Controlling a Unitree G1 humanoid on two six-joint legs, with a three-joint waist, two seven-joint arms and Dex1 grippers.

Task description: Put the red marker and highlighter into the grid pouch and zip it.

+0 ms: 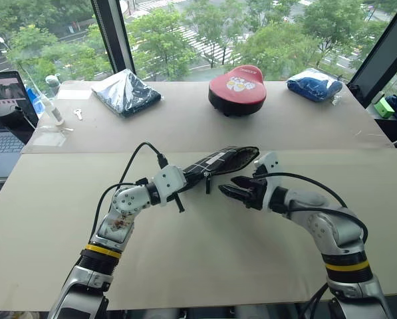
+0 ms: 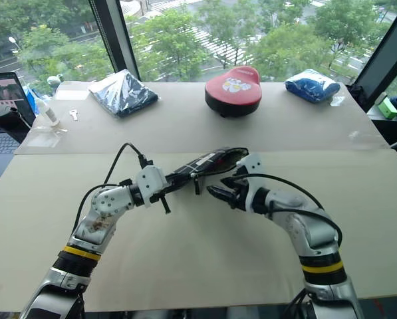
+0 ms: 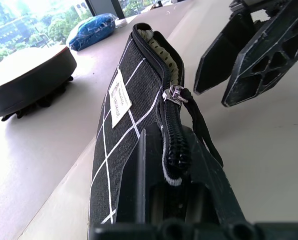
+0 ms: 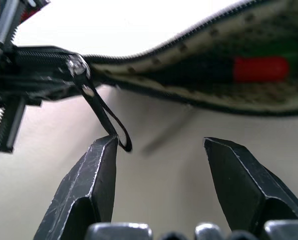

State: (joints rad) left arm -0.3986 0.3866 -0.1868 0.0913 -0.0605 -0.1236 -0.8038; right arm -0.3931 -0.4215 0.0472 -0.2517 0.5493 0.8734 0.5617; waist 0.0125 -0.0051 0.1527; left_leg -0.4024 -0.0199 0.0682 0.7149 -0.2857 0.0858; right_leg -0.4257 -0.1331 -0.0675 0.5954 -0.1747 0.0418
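— What carries everything?
— A beige table [image 1: 205, 252] in front of the windows.
— What lies on it?
— A red-topped black cushion [image 1: 237, 90] at the far middle; two bagged dark blue bundles [image 1: 126, 92] [image 1: 314, 85]; a laptop [image 1: 4, 123] at the left edge.

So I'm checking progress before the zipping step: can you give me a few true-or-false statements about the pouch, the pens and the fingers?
1. The left gripper is shut on one end of the grid pouch. True.
2. The pouch is fully zipped. False: its mouth gapes open.
3. The red marker lies inside the pouch. True.
4. The right gripper is clamped on the zipper pull strap. False: its fingers are apart, with the strap beside one.
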